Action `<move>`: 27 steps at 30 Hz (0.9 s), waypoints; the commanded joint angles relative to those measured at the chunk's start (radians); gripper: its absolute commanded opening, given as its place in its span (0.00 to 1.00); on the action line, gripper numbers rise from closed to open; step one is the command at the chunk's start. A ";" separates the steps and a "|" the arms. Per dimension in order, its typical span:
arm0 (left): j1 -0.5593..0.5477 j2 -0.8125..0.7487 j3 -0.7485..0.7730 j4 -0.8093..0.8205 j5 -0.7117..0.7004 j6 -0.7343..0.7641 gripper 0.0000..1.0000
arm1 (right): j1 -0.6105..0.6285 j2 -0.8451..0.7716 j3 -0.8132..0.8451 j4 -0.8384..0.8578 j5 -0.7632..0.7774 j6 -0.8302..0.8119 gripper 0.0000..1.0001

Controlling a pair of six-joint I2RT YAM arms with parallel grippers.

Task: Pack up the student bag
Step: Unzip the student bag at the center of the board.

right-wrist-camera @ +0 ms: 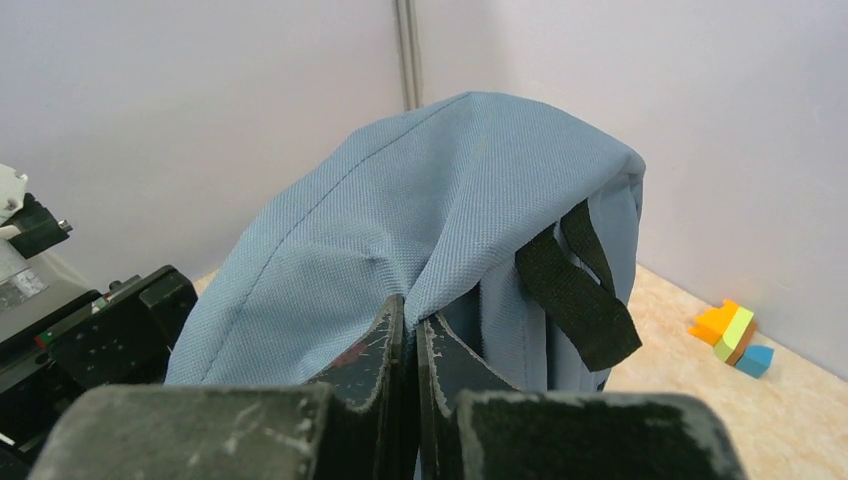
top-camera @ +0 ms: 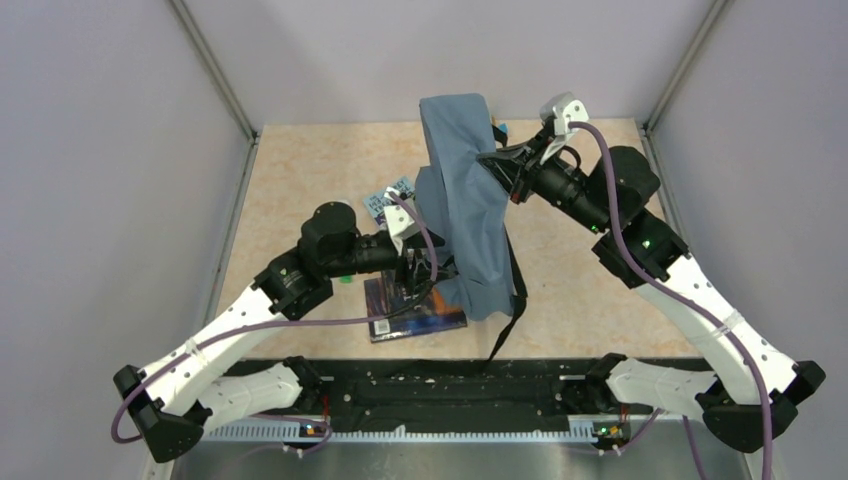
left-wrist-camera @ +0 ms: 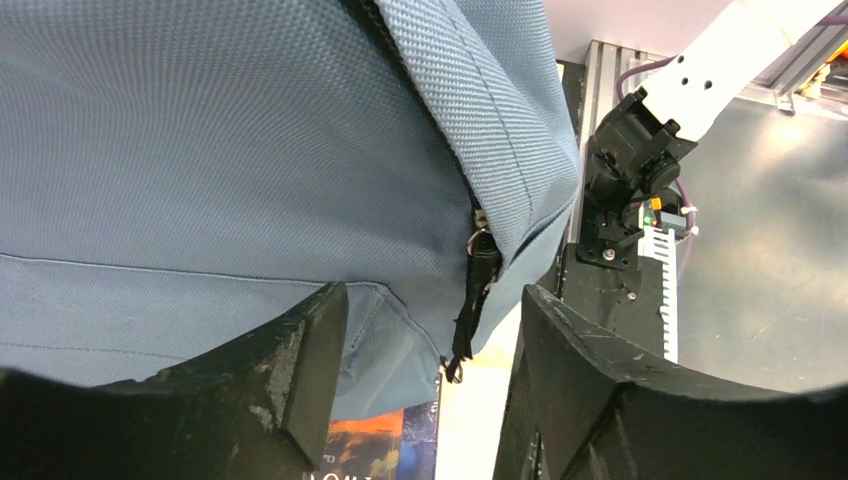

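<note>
Packing scarcely started: grey-blue soft fabric backpack (top-camera: pixel 465 200) stood mid-table, right gripper (right-wrist-camera: pixel 412 330) clamped on its fabric at 2 o'clock. Left gripper (left-wrist-camera: pixel 435 320), wide and empty, flanked the black zipper pull (left-wrist-camera: pixel 478 270) — glossy dark book (top-camera: pixel 425 320) at 7 o'clock lay unpacked.

I am looking at a beige, marbled tabletop (top-camera: pixel 300 170). The student bag (top-camera: pixel 465 200) is standing on it near the middle, its near end overlapping a dark book (top-camera: pixel 420 312) that is lying flat. A light-blue lettered book (top-camera: pixel 385 202) is lying just left of the bag. A small stack of orange, green and blue blocks (right-wrist-camera: pixel 730 333) is sitting by the far wall.
</note>
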 commanded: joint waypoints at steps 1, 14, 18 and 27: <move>-0.006 0.001 0.005 0.020 0.005 0.009 0.66 | -0.005 -0.021 0.044 0.169 -0.018 -0.005 0.00; -0.009 0.065 0.006 0.045 0.045 -0.018 0.58 | -0.005 -0.007 0.049 0.175 -0.036 0.000 0.00; -0.014 0.070 0.005 0.049 0.047 -0.017 0.56 | -0.005 -0.004 0.044 0.178 -0.028 0.001 0.00; -0.019 0.052 0.010 0.049 0.067 -0.046 0.43 | -0.005 0.004 0.034 0.182 0.072 -0.006 0.00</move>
